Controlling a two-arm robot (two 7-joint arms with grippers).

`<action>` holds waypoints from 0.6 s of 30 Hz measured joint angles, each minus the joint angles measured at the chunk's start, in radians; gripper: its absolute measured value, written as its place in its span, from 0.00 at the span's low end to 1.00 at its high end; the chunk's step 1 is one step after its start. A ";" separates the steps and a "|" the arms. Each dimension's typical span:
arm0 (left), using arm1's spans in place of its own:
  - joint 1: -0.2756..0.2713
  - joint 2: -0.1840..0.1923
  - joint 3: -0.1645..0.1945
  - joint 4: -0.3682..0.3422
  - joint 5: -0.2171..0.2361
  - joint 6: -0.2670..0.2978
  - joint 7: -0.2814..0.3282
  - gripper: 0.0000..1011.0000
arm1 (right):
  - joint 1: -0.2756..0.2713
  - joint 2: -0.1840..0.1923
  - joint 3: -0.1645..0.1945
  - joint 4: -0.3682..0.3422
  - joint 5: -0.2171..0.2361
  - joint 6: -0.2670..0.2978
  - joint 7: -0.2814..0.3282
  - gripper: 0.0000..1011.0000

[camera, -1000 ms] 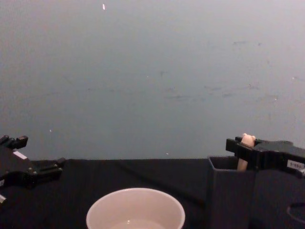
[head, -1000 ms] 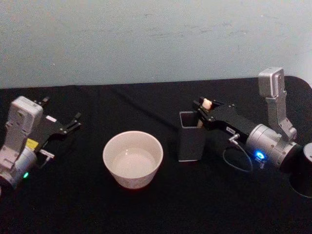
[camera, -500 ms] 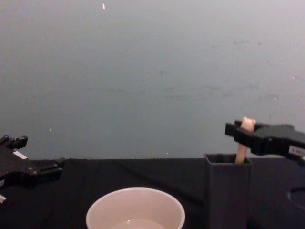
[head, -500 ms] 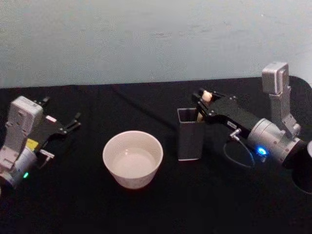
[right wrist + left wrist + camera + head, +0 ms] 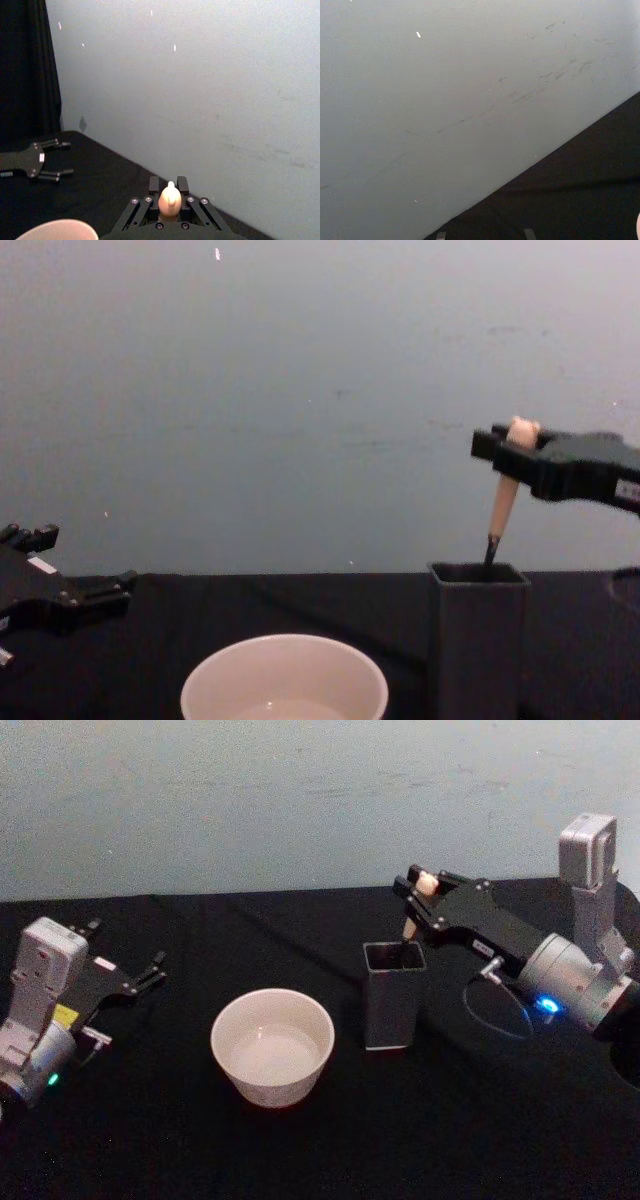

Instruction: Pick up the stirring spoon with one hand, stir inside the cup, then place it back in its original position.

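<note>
As the right claw (image 5: 421,887) rose, the stirring spoon (image 5: 503,504) lifted.

Bare table (image 5: 349,1030) separates the cup (image 5: 272,1045) from the dark holder (image 5: 391,995), with open air over the cup. The holder's walls hem in the tip of the stirring spoon (image 5: 503,495) held by the right gripper (image 5: 422,883); the left gripper (image 5: 128,945) sits well off.
</note>
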 joint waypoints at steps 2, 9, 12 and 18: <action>0.000 0.000 0.000 0.000 0.000 0.000 0.000 0.99 | 0.003 0.000 0.003 -0.004 0.002 -0.005 0.003 0.21; 0.000 0.000 0.000 0.000 0.000 0.000 0.000 0.99 | 0.023 -0.003 0.014 -0.023 0.011 -0.033 0.010 0.21; 0.000 0.000 0.000 0.000 0.000 0.000 0.000 0.99 | 0.031 -0.006 0.017 -0.029 0.013 -0.045 0.013 0.21; 0.000 0.000 0.000 0.000 0.000 0.000 0.000 0.99 | 0.048 -0.014 0.017 -0.031 0.018 -0.060 0.022 0.21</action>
